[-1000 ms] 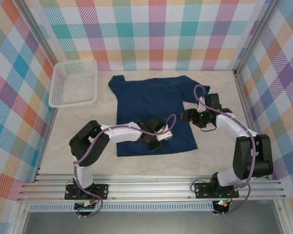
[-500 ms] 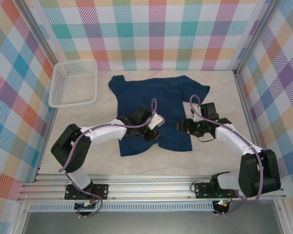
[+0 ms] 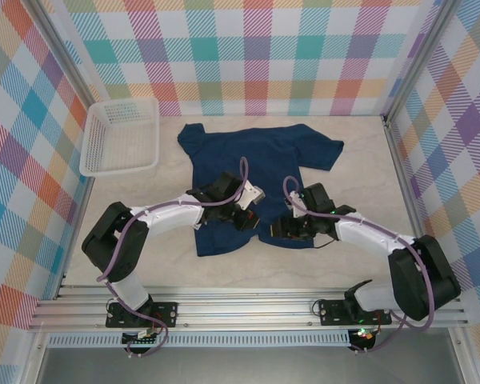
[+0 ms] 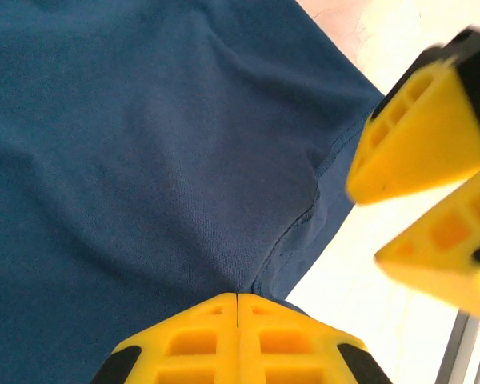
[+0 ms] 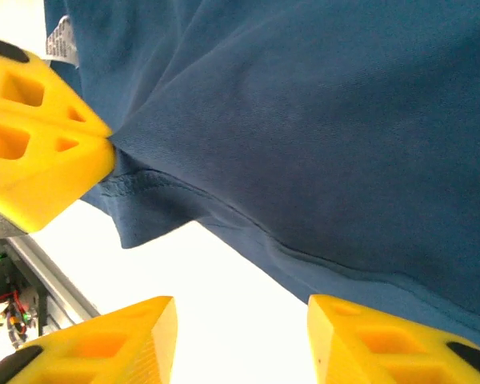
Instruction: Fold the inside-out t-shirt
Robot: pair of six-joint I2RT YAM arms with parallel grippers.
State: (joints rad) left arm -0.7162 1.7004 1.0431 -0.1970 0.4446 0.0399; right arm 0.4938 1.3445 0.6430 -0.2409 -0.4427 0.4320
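The inside-out t-shirt [image 3: 256, 156] lies flat on the table [image 3: 360, 184], with its hem toward the arms. From above, the middle of the hem shows between the grippers and the fingertips are hard to make out there. In the left wrist view the left gripper [image 4: 238, 298] is closed tight on a pinch of hem cloth. The right gripper [image 5: 240, 316] has its jaws apart and holds nothing; the hem is just above the gap. One second ago it was at the shirt's right edge; it has now moved just beside the left one.
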